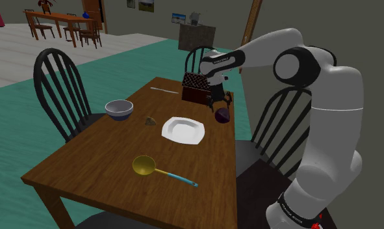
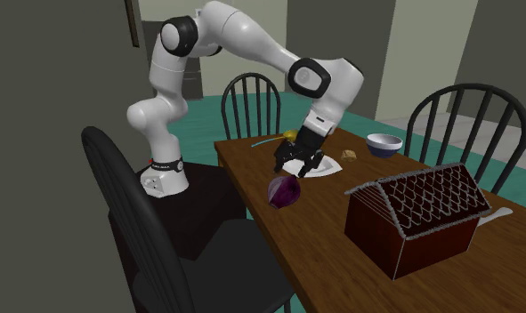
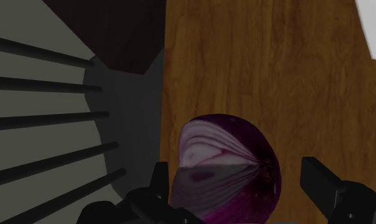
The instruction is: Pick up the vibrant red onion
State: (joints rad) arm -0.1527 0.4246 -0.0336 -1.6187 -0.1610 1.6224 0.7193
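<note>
Onion (image 3: 226, 162): purple-skinned with a paler streaked patch, lying on the desk (image 1: 106, 162) directly beneath the claw (image 2: 293, 169), near the desk edge that faces a chair (image 3: 46, 127).

Claw: wide. Its fingers (image 3: 329, 188) stand on either side of the onion. The chair-side finger lies close to the skin, and whether it touches cannot be told. The other finger stands clearly apart, so nothing is held.

Step in hand, by judgement: final descent and closure.

1. **Centring.** The bulb sits slightly nearer the chair-side finger. A small shift of the claw toward that side would let both fingers meet the skin together rather than one pushing first.
2. **Depth.** The fingertips should pass the widest girth before closing, since a grip above it would likely squeeze the rounded bulb downward and out.
3. **Closure.** Closing should be slow and even. The skin looks smooth and the shape rolls readily, so a one-sided nudge could send the onion toward the desk edge just beside the claw.
4. **Lift.** The claw should rise straight up, without sweeping sideways. A white plate (image 1: 182, 129) lies near the claw on the side away from the chair, clear of the grasp line.
</note>
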